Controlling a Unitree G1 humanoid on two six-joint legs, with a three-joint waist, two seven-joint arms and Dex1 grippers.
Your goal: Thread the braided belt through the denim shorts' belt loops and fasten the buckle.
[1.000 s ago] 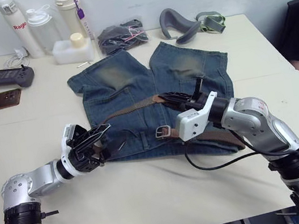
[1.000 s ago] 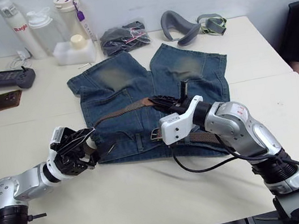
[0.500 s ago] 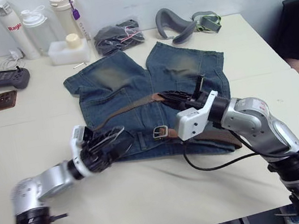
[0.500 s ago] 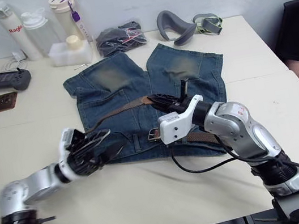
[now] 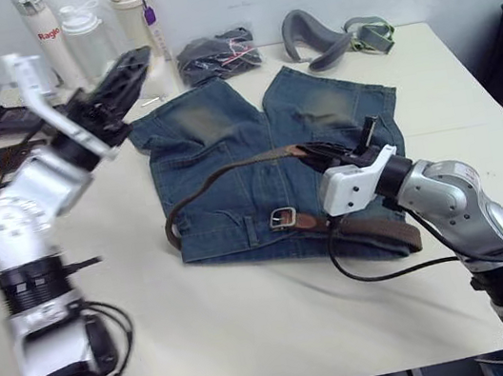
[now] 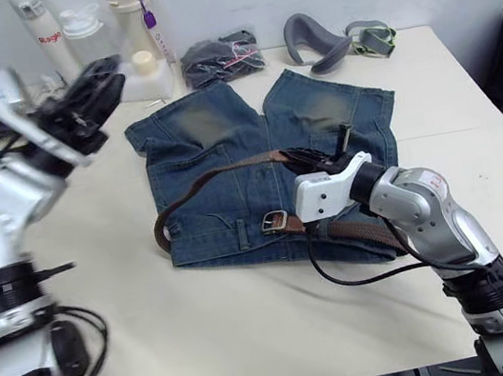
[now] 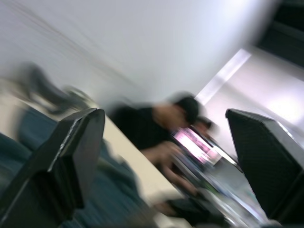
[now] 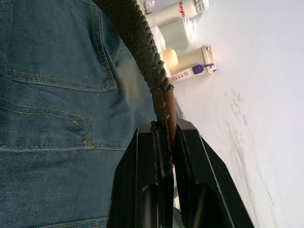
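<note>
Buckle [image 5: 283, 217] nearest you: it lies on the waistband of the shorts [image 5: 228, 163], which are spread flat in the middle of the desk [image 5: 258, 341], waist toward you. The belt [image 5: 229, 170] runs from it to the right along the waistband, round behind the shorts, and out at the left edge back over the front. Your right gripper [image 5: 315, 151] is clamped on the belt's tan tip; the right wrist view shows the strap pinched between the two fingers. I judge the belt is already partly threaded, round behind the waist, but not yet through the front-left loop. Keep that pinch close to the tip, lay it flat against the waistband, and feed it in line with the band so the braid does not twist. Your left gripper [image 5: 121, 75] is raised over the far left of the desk, fingers apart and holding nothing; bring it down to pin the denim.

At the far edge stand bottles [image 5: 91, 36], lids on, contents unclear, and a clear bag [image 5: 218, 56] holding a dark bundle.
</note>
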